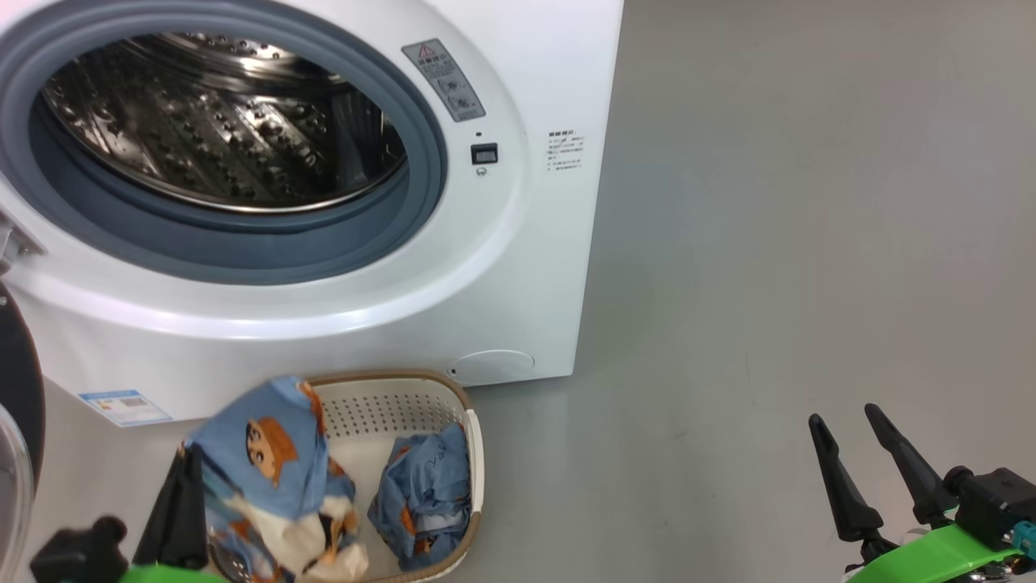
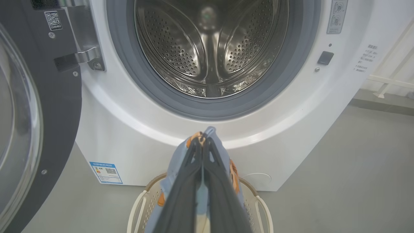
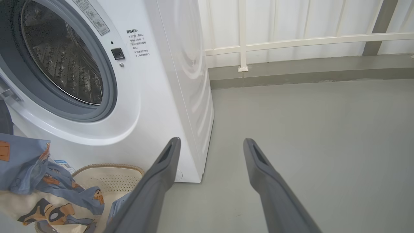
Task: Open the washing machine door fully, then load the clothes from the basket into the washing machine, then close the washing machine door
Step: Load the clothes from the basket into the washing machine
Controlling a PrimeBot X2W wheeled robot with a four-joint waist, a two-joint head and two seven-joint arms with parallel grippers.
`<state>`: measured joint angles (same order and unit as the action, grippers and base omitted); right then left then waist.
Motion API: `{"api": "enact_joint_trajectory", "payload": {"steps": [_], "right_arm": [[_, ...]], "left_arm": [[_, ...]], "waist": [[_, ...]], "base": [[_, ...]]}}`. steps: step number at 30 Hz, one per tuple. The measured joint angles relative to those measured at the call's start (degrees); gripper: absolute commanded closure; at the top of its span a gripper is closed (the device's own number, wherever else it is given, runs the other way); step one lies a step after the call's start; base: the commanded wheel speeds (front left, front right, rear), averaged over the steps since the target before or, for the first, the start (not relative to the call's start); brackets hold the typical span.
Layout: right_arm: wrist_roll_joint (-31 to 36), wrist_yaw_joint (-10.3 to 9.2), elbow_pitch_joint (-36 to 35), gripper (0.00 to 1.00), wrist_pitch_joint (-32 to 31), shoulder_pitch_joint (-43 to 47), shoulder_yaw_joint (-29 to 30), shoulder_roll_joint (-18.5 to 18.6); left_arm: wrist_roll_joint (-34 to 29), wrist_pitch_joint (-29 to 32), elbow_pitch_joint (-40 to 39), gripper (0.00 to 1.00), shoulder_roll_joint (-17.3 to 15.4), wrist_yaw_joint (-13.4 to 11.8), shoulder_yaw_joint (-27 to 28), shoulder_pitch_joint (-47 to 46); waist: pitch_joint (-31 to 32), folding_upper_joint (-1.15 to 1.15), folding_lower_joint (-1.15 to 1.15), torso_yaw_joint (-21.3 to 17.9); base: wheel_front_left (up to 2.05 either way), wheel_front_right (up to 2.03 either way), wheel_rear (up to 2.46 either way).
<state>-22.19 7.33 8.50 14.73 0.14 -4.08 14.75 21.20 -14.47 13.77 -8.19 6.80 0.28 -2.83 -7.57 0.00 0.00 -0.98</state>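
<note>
Washing machine (image 2: pixel 129 145) just ahead of the left pincer (image 2: pixel 202 137), drum open above its tips, washing machine door (image 2: pixel 55 106) swung wide to its left, basket (image 1: pixel 405 405) directly below. Left pincer is pressed together on one bundle of the clothes (image 1: pixel 259 461) held above the basket; second bundle (image 1: pixel 425 494) lies inside, just right of it. Fabric looks light, soft, floppy, likely to trail, so grab a bunched fold mid-bundle; right pincer (image 1: pixel 843 415) spread, empty, well apart.

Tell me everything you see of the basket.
The basket is a rectangular cream plastic tub with perforated walls, a brown woven-look rim and white side handles. It stands upright on the floor just before the washer. One blue bundle lies inside; the garment in the shut left claw hangs over its left half.
</note>
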Motion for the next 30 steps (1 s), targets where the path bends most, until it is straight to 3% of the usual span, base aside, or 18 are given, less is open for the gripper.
{"api": "enact_joint_trajectory", "payload": {"steps": [6,15,26,30], "right_arm": [[0.0,0.00,-0.3,0.00,0.0,0.2,0.8,0.0],[0.0,0.00,-1.0,0.00,0.0,0.2,1.2,-0.3],[0.0,0.00,-1.4,0.00,0.0,-1.3,1.0,-1.5],[0.1,0.00,-1.7,0.00,0.0,-3.1,0.9,-2.0]], "left_arm": [[-1.2,0.0,-5.3,1.00,1.9,-0.4,1.5,5.4],[-0.6,0.0,-6.0,1.00,2.8,0.0,2.2,3.6],[-0.2,-0.1,-3.4,1.00,0.7,0.1,2.3,-16.1],[-0.2,-0.1,1.0,1.00,-0.5,0.0,2.8,-26.2]], "waist": [[0.9,0.00,0.00,-0.1],[-0.5,0.00,0.00,0.0],[-5.2,0.00,0.00,-0.4],[-7.3,0.00,0.00,-0.8]], "base": [[0.00,0.00,0.00],[0.00,0.00,0.00],[0.00,0.00,0.00],[0.00,0.00,0.00]]}}
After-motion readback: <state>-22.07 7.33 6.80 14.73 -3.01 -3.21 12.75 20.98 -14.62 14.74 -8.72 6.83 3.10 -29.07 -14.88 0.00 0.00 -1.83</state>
